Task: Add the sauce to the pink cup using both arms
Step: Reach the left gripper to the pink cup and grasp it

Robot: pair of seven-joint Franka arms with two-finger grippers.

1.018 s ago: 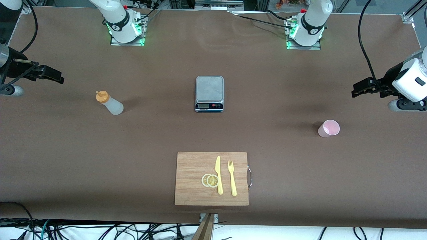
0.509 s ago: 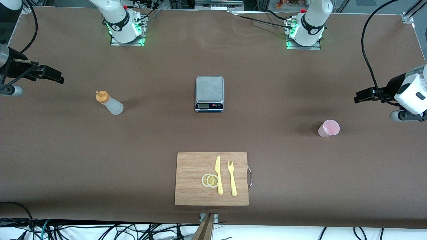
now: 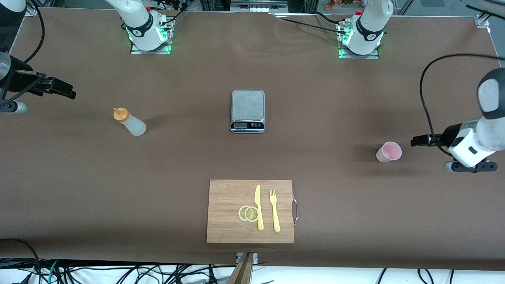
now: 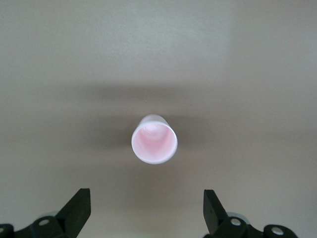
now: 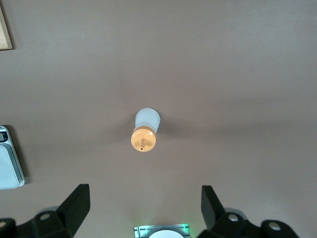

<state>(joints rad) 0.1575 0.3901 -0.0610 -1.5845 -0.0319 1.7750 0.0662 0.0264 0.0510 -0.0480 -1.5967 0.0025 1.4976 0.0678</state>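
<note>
The sauce bottle (image 3: 129, 121), whitish with an orange cap, stands upright toward the right arm's end of the table. It also shows in the right wrist view (image 5: 145, 130). My right gripper (image 3: 63, 89) is open and empty, apart from the bottle, over the table near that end; in its own view (image 5: 143, 206) the fingers stand wide. The pink cup (image 3: 389, 152) stands upright toward the left arm's end and shows in the left wrist view (image 4: 154, 139). My left gripper (image 3: 419, 140) is open and empty, a short way from the cup; its own view (image 4: 147, 210) shows it open.
A grey kitchen scale (image 3: 247, 111) stands mid-table. A wooden cutting board (image 3: 229, 225) lies near the front edge with a yellow knife (image 3: 258, 207), a yellow fork (image 3: 274, 211) and lemon slices (image 3: 248, 213) on it. The scale's edge shows in the right wrist view (image 5: 7, 163).
The left arm has swung round and brought its open gripper close to the pink cup. The right arm, the bottle and the cup have not moved.
</note>
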